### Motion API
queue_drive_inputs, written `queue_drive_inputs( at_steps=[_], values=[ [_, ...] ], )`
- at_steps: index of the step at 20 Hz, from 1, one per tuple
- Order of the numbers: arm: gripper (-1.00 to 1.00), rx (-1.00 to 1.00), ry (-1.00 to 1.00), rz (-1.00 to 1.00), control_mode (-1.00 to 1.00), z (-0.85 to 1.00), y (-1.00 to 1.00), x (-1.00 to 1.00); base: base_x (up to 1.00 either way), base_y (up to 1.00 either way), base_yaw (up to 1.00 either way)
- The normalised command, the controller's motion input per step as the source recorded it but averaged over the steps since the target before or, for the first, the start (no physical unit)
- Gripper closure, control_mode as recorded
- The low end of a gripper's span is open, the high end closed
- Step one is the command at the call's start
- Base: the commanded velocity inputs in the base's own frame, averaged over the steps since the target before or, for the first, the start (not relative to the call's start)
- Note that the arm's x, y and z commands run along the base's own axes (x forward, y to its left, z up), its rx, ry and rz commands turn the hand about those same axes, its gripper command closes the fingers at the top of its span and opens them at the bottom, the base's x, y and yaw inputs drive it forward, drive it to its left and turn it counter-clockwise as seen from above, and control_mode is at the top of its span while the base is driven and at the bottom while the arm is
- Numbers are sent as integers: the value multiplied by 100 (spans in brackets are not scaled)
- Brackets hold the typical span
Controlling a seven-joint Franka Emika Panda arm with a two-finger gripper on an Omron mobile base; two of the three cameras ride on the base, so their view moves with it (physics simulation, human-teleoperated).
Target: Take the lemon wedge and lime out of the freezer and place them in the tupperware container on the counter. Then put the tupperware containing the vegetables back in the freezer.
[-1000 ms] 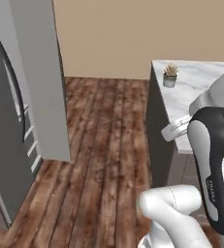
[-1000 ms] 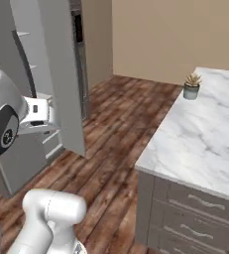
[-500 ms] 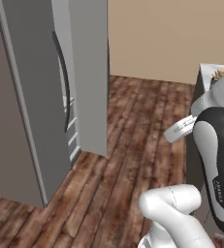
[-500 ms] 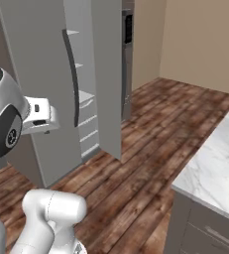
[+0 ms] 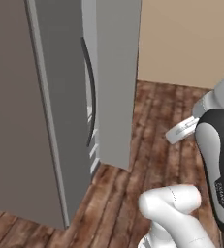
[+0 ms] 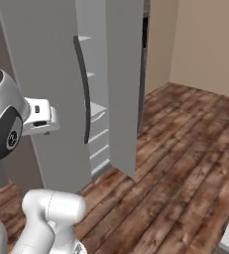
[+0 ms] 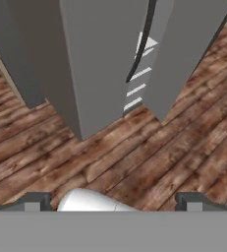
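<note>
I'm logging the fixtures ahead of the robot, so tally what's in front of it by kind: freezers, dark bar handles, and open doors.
Freezer: 1
Dark bar handle: 1
Open door, swung out with pale shelves showing in the gap: 1
Total: 3

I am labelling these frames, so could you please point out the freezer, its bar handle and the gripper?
freezer (image 6: 46, 74): right base view, on the flat grey face of its open door.
bar handle (image 5: 91, 92): left base view, on the middle of the dark vertical bar.
gripper (image 7: 112, 199): hand view, midway between the two dark tips.
</note>
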Motion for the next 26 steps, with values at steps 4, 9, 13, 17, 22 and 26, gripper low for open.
queue_drive_inputs(
  at_steps=[4, 9, 13, 17, 22, 26],
  values=[
    [-100, 0, 0, 0, 100, 0, 0, 0, 100, -10, 9],
    [-100, 0, 0, 0, 100, 0, 0, 0, 99, -78, 19],
    [-100, 0, 0, 0, 100, 0, 0, 0, 100, -28, 24],
    [-100, 0, 0, 0, 100, 0, 0, 0, 90, 0, 30],
    [-100, 0, 0, 0, 100, 0, 0, 0, 52, 9, 49],
    [-100, 0, 0, 0, 100, 0, 0, 0, 19, -14, 72]
  ],
)
